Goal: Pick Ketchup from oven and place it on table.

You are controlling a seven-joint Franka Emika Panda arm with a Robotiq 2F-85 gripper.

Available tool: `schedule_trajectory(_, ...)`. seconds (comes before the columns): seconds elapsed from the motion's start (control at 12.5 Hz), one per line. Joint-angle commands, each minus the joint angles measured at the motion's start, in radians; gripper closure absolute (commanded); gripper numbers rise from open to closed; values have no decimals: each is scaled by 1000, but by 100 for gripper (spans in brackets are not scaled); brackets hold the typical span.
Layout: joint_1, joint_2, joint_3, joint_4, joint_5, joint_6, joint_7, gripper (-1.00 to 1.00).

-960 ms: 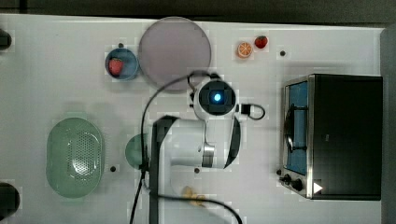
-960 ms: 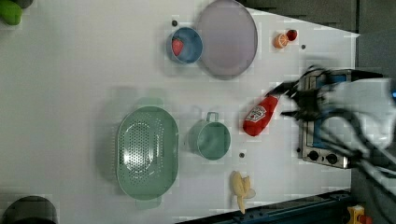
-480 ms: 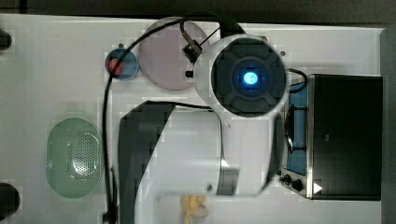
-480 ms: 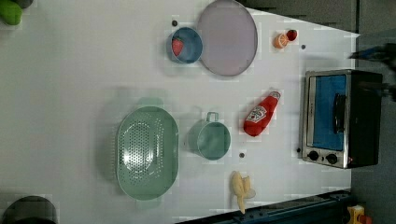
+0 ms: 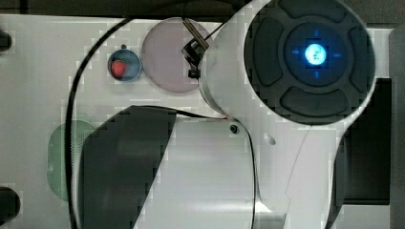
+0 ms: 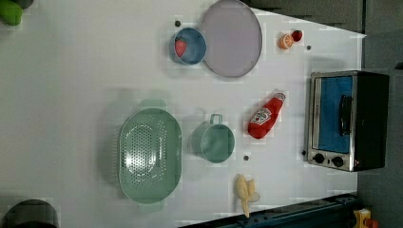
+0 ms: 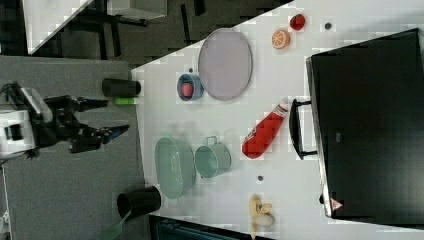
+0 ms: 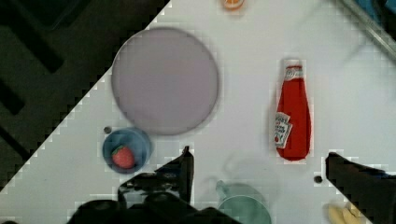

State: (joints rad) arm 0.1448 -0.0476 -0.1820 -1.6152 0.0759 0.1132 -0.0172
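The large flat white tabletop with small black dots [image 6: 85, 85] spreads under everything. The boxy toaster oven with a black top, silver frame and blue-tinted glass door [image 6: 347, 121] stands at the left view's right edge, its door shut and its dark handle facing the table's middle. Over the table looms the white robot arm with a glowing blue light on its round black end [image 5: 313, 55], hiding much of the top view. Next in size come the round flat lilac plate [image 6: 231, 38], then the pale green oval perforated colander [image 6: 149, 154], then the pale green metal mug with a small handle [image 6: 216, 141] just beside it. The small red plastic ketchup bottle with a white label and white cap [image 6: 265, 117] lies flat on its side on the table, between the mug and the oven, apart from both, cap toward the oven. The black claw [image 8: 259, 170] hangs above the table with its jaws spread wide and nothing between them. A small blue bowl [image 6: 188, 46] holds a red strawberry [image 6: 180, 46], touching the plate's rim. A peeled yellow banana [image 6: 246, 192] lies near the table edge.
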Motion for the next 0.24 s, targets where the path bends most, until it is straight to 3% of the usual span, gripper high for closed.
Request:
schedule_trajectory(0.08, -1, 41, 1, 39, -53, -89, 11, -100)
schedule_trajectory(0.24, 1, 42, 5, 62, -74, -154, 11, -100)
